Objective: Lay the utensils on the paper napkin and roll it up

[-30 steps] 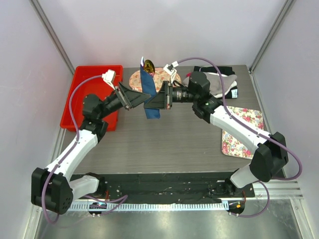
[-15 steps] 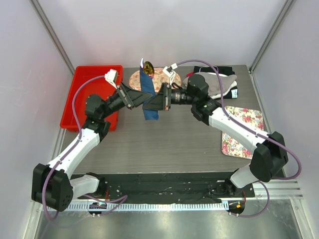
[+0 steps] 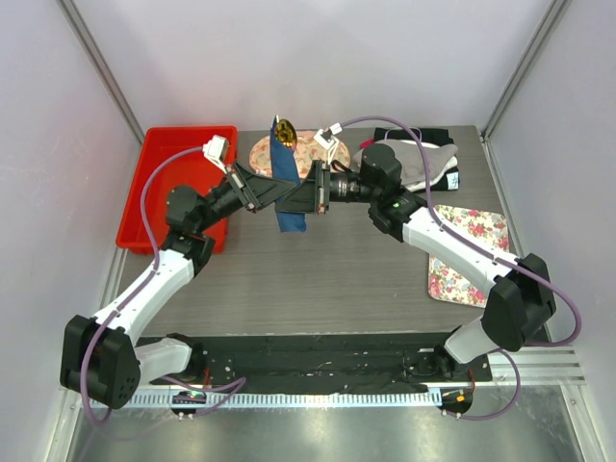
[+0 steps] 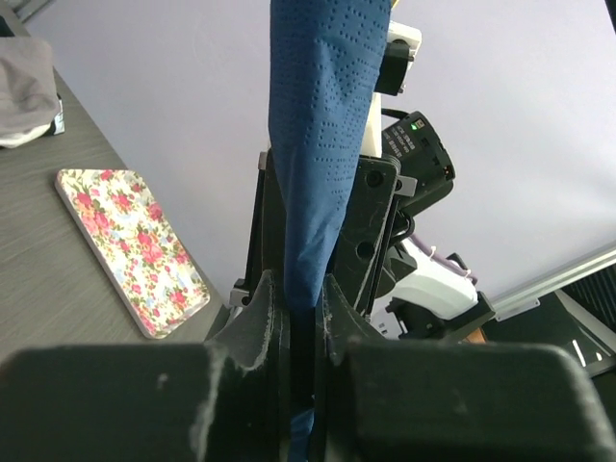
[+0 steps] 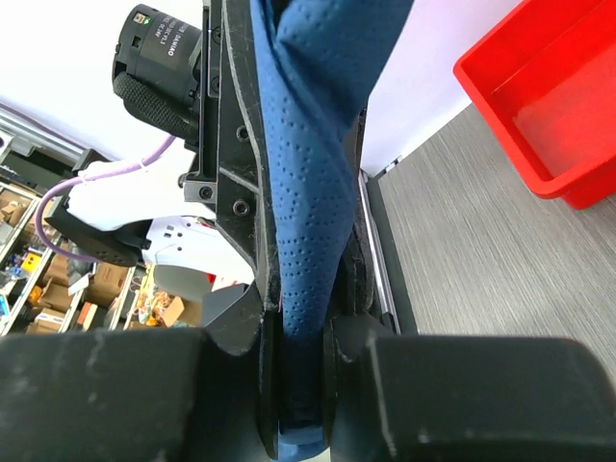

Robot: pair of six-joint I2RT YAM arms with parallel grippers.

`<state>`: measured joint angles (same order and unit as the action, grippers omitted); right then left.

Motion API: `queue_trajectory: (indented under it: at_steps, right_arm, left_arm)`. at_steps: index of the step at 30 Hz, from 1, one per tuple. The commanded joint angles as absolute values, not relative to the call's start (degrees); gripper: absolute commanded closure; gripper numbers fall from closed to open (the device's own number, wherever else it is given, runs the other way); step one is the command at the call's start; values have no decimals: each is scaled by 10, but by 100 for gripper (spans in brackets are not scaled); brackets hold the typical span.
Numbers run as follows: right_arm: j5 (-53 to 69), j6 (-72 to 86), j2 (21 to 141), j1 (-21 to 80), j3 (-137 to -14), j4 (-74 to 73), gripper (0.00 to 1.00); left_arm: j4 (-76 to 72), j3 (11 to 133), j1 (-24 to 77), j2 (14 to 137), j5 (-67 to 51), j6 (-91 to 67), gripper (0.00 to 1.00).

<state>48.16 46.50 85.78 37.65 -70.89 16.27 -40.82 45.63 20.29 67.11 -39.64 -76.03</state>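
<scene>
Blue paper napkin point(image 3: 286, 192), rolled, is held upright off the worktop point(image 3: 327, 279). Left fingers point(image 4: 258, 322) and right fingers point(image 5: 346, 332) pinch it, probably keeping the utensils point(image 3: 285, 127) inside.

The near and middle part of the grey wood-grain bench point(image 3: 308, 279) lies bare and open to either arm. Obstacles line the back: a red plastic tray point(image 3: 154, 154) at left, a peach floral cloth point(image 3: 262, 154) in the middle and a heap of grey, white and black fabric point(image 3: 433, 164) at right. A white floral rectangular mat point(image 3: 481, 226) lies by the right edge. Above the centre, the left arm's fingers point(image 3: 260, 185) and the right arm's fingers point(image 3: 304, 197) meet, both clamped on a rolled dark blue paper napkin point(image 3: 291, 219), barring passage there.
</scene>
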Motion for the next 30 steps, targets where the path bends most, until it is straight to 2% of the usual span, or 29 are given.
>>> queue_trajectory:
  at_steps: [1, 7, 8, 11, 12, 15, 20, 30]
  right_arm:
    - [478, 412, 847, 381, -733, 189, 99]
    - [483, 361, 842, 376, -749, 114, 80]
    - [485, 357, 840, 374, -750, 108, 73]
    - [487, 336, 835, 362, -756, 70, 63]
    - [486, 328, 830, 359, -759, 56, 51]
    - [484, 298, 815, 340, -763, 13, 36]
    - [488, 278, 801, 309, -766, -32, 34]
    - [497, 296, 813, 300, -793, -26, 43]
  left_arm:
    - [-411, 453, 208, 670, -398, -768, 100]
    - [-432, 459, 197, 668, -410, -758, 100]
    - [-434, 460, 192, 668, -410, -755, 100]
    - [-436, 464, 182, 667, -413, -751, 100]
    - [-437, 466, 180, 667, -415, -751, 100]
    - [-437, 467, 177, 668, -417, -749, 100]
    - [-442, 467, 177, 672, -421, -748, 100]
    - [-450, 465, 178, 676, -430, -744, 100]
